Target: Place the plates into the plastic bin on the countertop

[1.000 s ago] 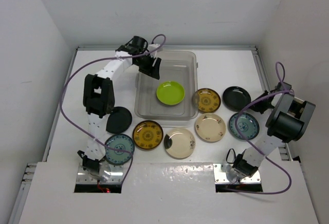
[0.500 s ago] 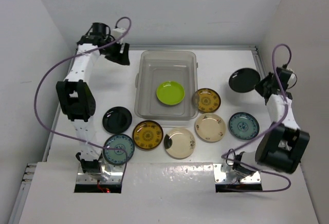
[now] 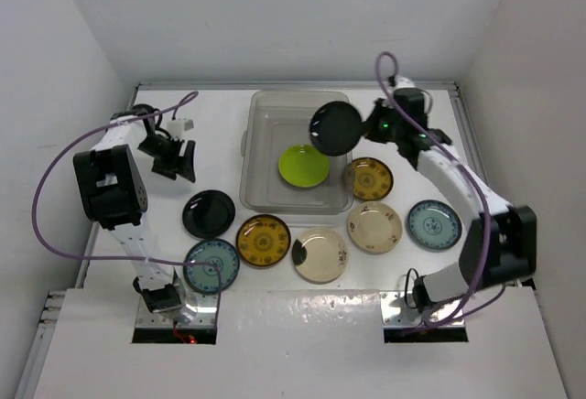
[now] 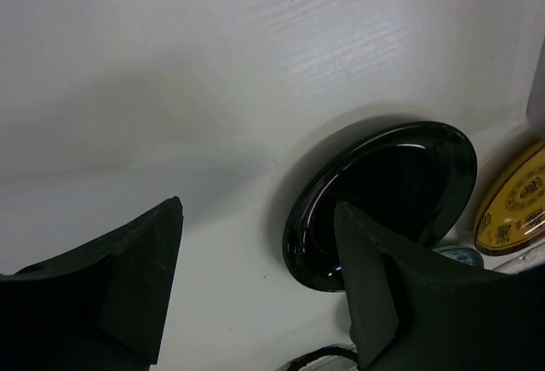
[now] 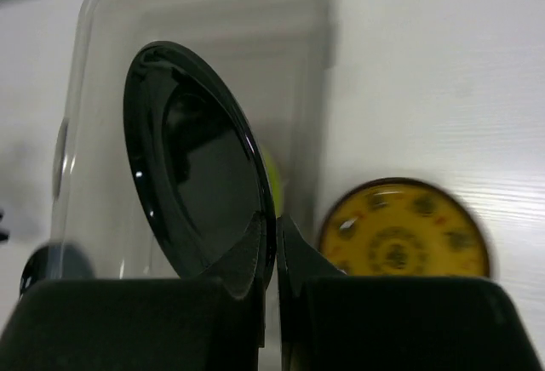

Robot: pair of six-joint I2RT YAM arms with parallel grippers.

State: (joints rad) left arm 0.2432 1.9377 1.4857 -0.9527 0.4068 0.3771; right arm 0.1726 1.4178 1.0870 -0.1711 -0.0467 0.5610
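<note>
Since R pincer (image 3: 366,130), clamped on black plate (image 3: 335,129) at rim, swung in from far right, it now hangs broad side up over bin (image 3: 259,106) w/ lime plate (image 3: 304,166) inside, release pending; L pincer (image 3: 174,163), wide & empty, withdrew left.

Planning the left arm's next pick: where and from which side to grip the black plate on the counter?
Probably the rim of the black plate, on the left gripper's side, from above, jaws astride it: lying flat, only its raised rim offers a hold.
</note>
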